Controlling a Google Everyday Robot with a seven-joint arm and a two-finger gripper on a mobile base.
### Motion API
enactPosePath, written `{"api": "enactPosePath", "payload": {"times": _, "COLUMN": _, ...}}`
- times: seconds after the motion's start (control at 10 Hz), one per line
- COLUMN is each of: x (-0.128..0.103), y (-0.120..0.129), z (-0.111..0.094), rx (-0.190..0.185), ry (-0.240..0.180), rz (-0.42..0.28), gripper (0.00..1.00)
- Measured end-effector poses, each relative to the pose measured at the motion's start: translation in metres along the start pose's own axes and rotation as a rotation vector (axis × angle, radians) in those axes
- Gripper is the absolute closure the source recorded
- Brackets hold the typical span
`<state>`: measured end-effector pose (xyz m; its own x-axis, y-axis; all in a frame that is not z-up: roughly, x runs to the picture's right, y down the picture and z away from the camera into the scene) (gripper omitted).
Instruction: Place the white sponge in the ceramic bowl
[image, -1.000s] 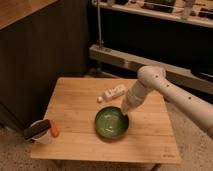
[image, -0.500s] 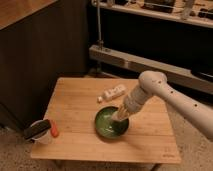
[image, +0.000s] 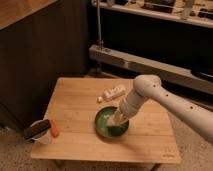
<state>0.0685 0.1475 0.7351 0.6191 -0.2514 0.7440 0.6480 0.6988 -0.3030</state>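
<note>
The dark green ceramic bowl (image: 106, 125) sits near the middle front of the wooden table (image: 75, 105). My white arm reaches in from the right and my gripper (image: 116, 120) is above the bowl, over its right half. An off-white patch at the gripper tip may be the white sponge, but I cannot tell it apart from the gripper.
A long white bottle-like item with a small cap (image: 113, 93) lies behind the bowl. A small white cup with black and orange items (image: 41, 132) stands at the table's front left corner. A metal shelf rail (image: 150, 65) runs behind the table.
My arm has moved left, from above the bowl's back right edge to over the bowl. The bowl, the bottle and the cup have not moved.
</note>
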Motion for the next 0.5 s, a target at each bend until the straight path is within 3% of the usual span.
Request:
{"api": "enactPosePath", "payload": {"times": 0.1, "x": -0.0013, "y": -0.0019, "z": 0.0018, "rx": -0.005, "ry": -0.002, "rz": 0.017, "gripper": 0.38}}
{"api": "enactPosePath", "payload": {"times": 0.3, "x": -0.0055, "y": 0.0051, "z": 0.0031, "rx": -0.006, "ry": -0.001, "rz": -0.032, "gripper": 0.38}}
{"api": "enactPosePath", "payload": {"times": 0.5, "x": -0.0056, "y": 0.0016, "z": 0.0029, "rx": -0.005, "ry": 0.001, "rz": -0.033, "gripper": 0.38}}
